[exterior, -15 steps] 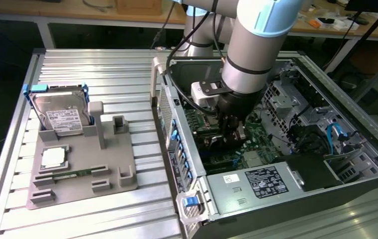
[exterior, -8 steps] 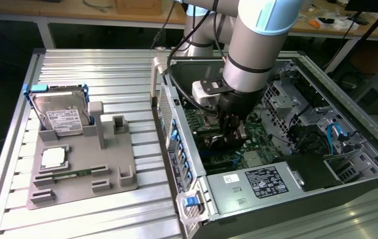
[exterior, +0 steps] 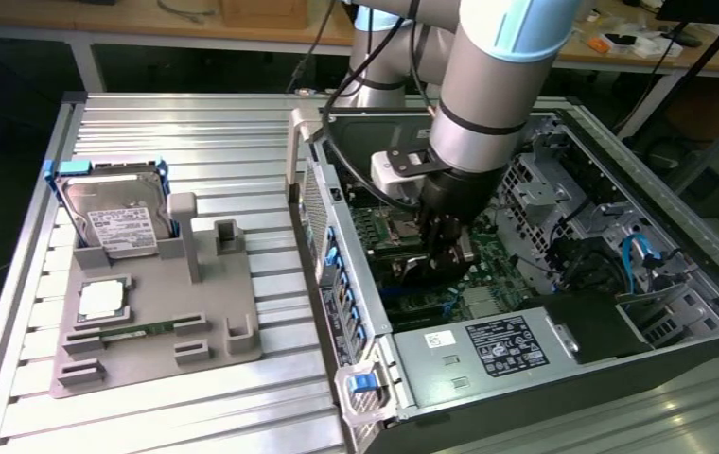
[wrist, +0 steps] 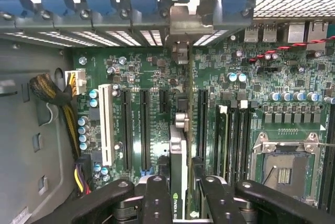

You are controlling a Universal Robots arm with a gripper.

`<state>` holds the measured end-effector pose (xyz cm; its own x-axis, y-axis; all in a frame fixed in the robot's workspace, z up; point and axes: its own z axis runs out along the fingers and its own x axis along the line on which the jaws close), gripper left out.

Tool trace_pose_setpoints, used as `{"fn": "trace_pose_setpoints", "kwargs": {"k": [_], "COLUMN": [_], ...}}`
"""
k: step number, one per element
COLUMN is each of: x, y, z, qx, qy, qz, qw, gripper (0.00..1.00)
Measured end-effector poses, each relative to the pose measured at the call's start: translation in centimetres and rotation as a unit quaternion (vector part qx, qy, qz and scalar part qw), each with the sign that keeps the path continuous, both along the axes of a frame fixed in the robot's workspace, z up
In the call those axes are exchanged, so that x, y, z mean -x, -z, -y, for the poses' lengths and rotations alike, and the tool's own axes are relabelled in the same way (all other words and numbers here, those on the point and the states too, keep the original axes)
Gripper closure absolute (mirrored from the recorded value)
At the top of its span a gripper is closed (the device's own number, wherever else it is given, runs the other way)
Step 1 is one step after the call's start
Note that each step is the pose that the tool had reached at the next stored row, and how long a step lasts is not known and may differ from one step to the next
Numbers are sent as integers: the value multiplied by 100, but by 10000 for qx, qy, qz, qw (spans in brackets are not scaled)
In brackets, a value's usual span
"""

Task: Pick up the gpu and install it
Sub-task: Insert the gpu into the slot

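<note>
Holding the gpu point(wrist: 178, 153) edge-on in the gripper point(wrist: 182, 195), fingers point(wrist: 157, 198) closed narrow on both faces; looks like a firm pinch. Sitting low over the motherboard point(wrist: 146, 72) inside the computer case point(exterior: 334, 236). Off to one side of the CPU socket point(wrist: 282, 169), beyond the memory slots point(wrist: 235, 130) as counted from that socket, in among the long black expansion slots point(wrist: 127, 130). Cannot tell whether touching a slot yet.

Judged step: insertion, well into the task.
- Keep the card upright and parallel to the slots beside the CPU socket, no twist.
- Point the far end at the rear slot row point(wrist: 104, 9), the case wall away from the gripper.
- Press straight down, even along the length.
- Back off if skewed.

Likely failure: missing the slot and scraping parts on the CPU-socket side.
</note>
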<state>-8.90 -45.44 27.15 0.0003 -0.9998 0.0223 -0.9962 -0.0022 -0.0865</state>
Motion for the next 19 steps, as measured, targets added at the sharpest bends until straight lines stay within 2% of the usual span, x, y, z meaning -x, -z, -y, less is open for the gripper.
{"fn": "trace_pose_setpoints", "kwargs": {"k": [4, 8, 19], "x": [-5, -19, -63], "y": [-30, -32, -31], "z": [-1, -2, -8], "qx": [30, 34, 33], "qy": [-1, 0, -8], "qz": [13, 29, 45], "qw": [10000, 10000, 10000], "gripper": [73, 73, 73]}}
